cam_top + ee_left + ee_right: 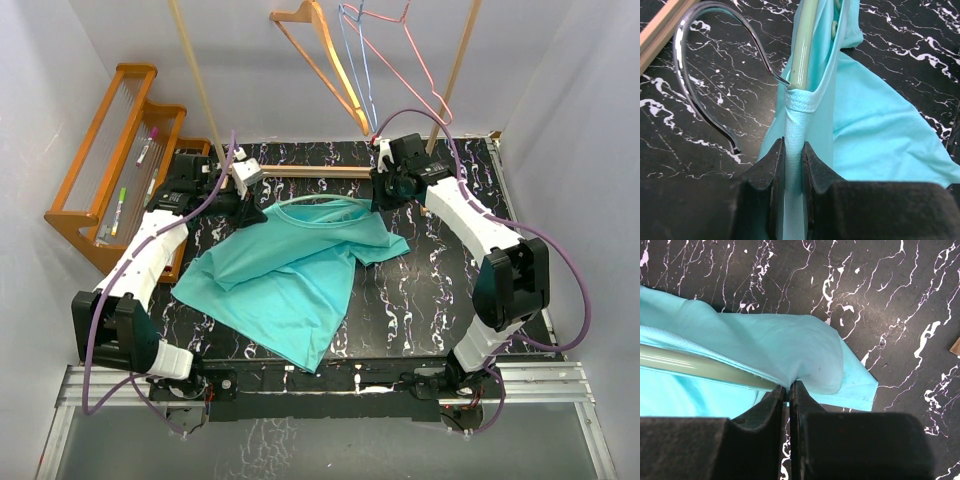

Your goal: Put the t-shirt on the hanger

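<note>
The teal t-shirt lies spread on the black marbled table, its top edge lifted between both grippers. The pale mint hanger runs along that edge. In the left wrist view the hanger's bar goes into the shirt's neck opening, and its metal hook curls out to the left. My left gripper is shut on the shirt's shoulder cloth, just outside the collar band. My right gripper is shut on a fold of the shirt beside the hanger bar, at the far right.
An orange wooden rack with markers stands at the left. A thick orange wooden hanger and thin blue and pink wire hangers hang at the back. A wooden rail lies across the table's far edge.
</note>
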`<state>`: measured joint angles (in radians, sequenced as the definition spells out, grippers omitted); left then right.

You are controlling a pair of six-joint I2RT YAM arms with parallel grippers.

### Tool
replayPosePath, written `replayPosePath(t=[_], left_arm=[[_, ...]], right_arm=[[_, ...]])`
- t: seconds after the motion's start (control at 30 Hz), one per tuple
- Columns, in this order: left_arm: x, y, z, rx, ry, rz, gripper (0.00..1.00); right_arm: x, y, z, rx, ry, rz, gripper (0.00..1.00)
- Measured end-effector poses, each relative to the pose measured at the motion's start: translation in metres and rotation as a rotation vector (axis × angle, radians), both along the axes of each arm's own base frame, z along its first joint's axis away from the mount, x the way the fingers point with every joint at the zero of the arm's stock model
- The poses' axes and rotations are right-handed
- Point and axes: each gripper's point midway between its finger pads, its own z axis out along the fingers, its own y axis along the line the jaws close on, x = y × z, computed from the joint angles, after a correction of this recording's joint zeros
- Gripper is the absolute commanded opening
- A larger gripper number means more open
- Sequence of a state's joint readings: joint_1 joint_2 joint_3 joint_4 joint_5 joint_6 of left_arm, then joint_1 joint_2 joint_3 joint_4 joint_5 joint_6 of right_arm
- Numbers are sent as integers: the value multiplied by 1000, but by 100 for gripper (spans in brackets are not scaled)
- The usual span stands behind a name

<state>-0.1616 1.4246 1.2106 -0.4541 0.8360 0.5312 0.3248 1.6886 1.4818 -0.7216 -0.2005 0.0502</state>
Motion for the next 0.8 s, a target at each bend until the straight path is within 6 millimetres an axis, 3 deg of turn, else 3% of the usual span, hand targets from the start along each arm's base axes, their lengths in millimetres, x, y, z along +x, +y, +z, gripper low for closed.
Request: replayPosePath(t=[0.43, 0.8], left_arm=[[17, 1, 40, 3, -167, 62, 0], [30, -5, 43, 73, -286, 94, 0]], right_arm=[[0, 0, -1, -1, -3, -1, 8], [-4, -8, 4, -20, 0, -12, 8]])
